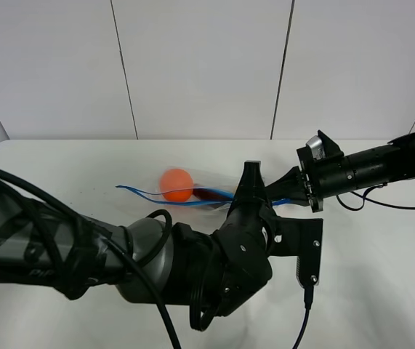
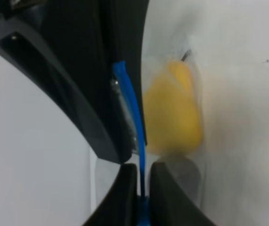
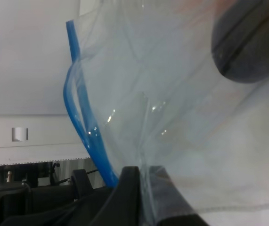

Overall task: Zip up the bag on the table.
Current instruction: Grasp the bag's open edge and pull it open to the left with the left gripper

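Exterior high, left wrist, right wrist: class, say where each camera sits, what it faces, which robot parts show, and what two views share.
Exterior high: up high, looking down at table and bag; left arm, right arm show.
Left wrist: on left arm, facing the left gripper pinching the blue strip.
Right wrist: on right arm, facing the right gripper pinching the bag.
Both wrist views share that strip.

The high camera hangs above and behind me, looking forward and down across the large plain white tabletop, well back from the clear rectangular plastic zip bag. My left wrist camera peers along my left gripper, almost against that bag's blue edge. My right wrist camera looks past my right gripper, equally tight on the bag's clear wall. All three views share the bag.
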`<state>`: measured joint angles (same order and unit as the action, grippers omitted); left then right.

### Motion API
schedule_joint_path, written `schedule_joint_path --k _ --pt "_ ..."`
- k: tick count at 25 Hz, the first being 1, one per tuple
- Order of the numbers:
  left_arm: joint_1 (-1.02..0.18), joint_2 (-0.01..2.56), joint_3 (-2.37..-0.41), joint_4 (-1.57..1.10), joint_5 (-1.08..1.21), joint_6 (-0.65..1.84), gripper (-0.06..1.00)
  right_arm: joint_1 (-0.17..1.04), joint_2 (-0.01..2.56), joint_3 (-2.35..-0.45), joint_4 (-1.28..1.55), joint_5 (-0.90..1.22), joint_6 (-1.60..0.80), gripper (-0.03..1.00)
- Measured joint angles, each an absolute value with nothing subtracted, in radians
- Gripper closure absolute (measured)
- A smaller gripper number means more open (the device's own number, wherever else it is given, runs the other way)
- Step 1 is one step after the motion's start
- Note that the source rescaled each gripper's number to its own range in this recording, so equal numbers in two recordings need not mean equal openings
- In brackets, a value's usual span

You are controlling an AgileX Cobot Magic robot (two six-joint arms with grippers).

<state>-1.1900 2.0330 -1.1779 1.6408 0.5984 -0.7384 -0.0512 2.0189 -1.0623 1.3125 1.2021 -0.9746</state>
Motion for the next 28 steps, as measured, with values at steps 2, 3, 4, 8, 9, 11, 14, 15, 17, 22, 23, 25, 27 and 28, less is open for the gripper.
schedule_joint_path --k 2,3,4,8,9,11,14,15,17,22,23,25,27,28 --pt "-1.190 2.033 -1.178 1.637 0.611 -0.733 0.94 -0.051 2.019 -1.062 1.312 1.202 -0.975 0.97" --pt "-1.190 2.033 -1.178 1.632 0.614 -0.728 0.94 -0.051 2.019 -1.062 1.312 1.202 -0.975 0.97" --pt "-1.190 2.033 -1.178 1.625 0.615 -0.722 0.94 -0.051 2.019 -1.062 1.312 1.202 -0.975 0.97" --pt "-1.188 2.033 -1.178 1.588 0.617 -0.710 0.94 -0.051 2.019 -1.062 1.308 1.202 -0.975 0.97" --pt "-1.186 2.033 -1.178 1.582 0.617 -0.707 0.94 -0.051 2.019 -1.062 1.308 1.202 -0.975 0.97" --pt "-1.174 2.028 -1.178 1.575 0.616 -0.702 0.94 -0.051 2.019 -1.062 1.308 1.200 -0.975 0.97" --pt "-1.149 2.005 -1.178 1.560 0.612 -0.700 0.94 -0.051 2.019 -1.062 1.309 1.199 -0.975 0.97" --pt "-1.139 1.994 -1.178 1.553 0.611 -0.699 0.94 -0.051 2.019 -1.063 1.315 1.200 -0.975 0.97" --pt "-1.122 1.979 -1.175 1.548 0.611 -0.698 0.94 -0.051 2.018 -1.066 1.318 1.202 -0.975 0.97" --pt "-1.104 1.955 -1.112 1.553 0.619 -0.673 0.94 -0.051 2.018 -1.066 1.310 1.202 -0.974 0.97" --pt "-1.104 1.953 -1.093 1.559 0.620 -0.673 0.94 -0.051 2.018 -1.066 1.307 1.202 -0.974 0.97" --pt "-1.104 1.950 -1.060 1.573 0.625 -0.672 0.94 -0.051 2.018 -1.066 1.304 1.202 -0.974 0.97" --pt "-1.101 1.944 -1.032 1.579 0.626 -0.669 0.94 -0.051 2.018 -1.066 1.299 1.202 -0.974 0.97" --pt "-1.098 1.936 -1.018 1.579 0.626 -0.669 0.94 -0.051 2.018 -1.066 1.297 1.202 -0.974 0.97"
